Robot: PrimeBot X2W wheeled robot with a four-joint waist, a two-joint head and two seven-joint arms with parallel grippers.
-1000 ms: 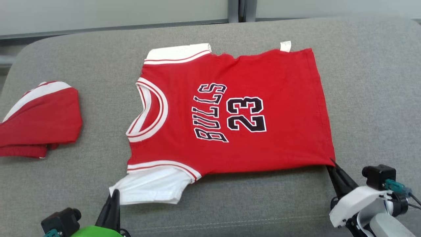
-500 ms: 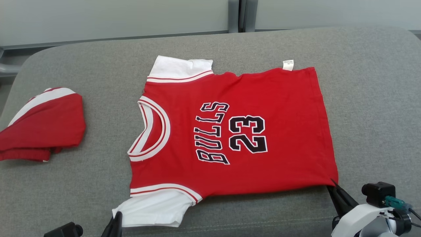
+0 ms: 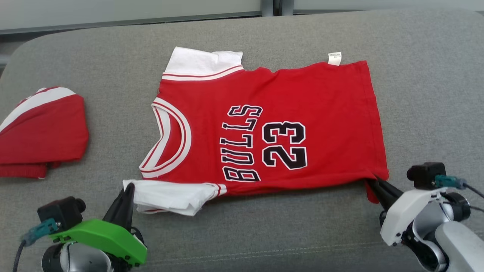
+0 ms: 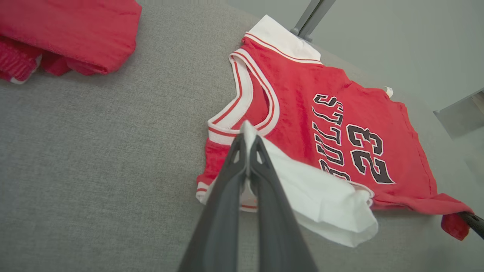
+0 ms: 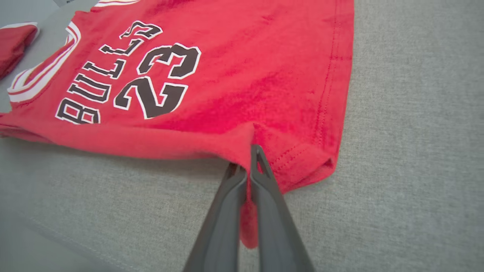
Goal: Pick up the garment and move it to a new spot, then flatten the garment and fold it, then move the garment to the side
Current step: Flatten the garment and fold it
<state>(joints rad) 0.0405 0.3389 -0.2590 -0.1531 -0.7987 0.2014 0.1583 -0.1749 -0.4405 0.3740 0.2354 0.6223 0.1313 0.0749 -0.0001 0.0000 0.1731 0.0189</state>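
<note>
- The red Bulls jersey (image 3: 264, 94) lies print side up in the centre of the head view, spread on the grey upholstered cushion (image 3: 264, 234). Its neckline points to the frame's left and its hem to the right.
- The lower edge of the jersey is raised off the cushion and rolled inward along its length. The rest of the body lies flat.
- Near white sleeve (image 3: 166, 194): bunched and folded at the lower left of the jersey, partly lifted.
- Far white sleeve (image 3: 204, 60): lies flat at the upper edge.
- Care label (image 3: 334, 58): protrudes from the upper edge, right of centre.
- Left gripper (image 3: 129, 186), lower left of the head view: fingers fully closed and pinching the tip of the near white sleeve – confirmed in the left wrist view (image 4: 247, 138).
- Right gripper (image 3: 372, 182), lower right: fingers fully closed and clamping the lower hem corner (image 3: 379, 173). In the right wrist view (image 5: 252, 151) red fabric hangs between the fingers.
- Second red garment (image 3: 41, 132): folded, at the left edge of the head view – well apart from the jersey and from both grippers.
</note>
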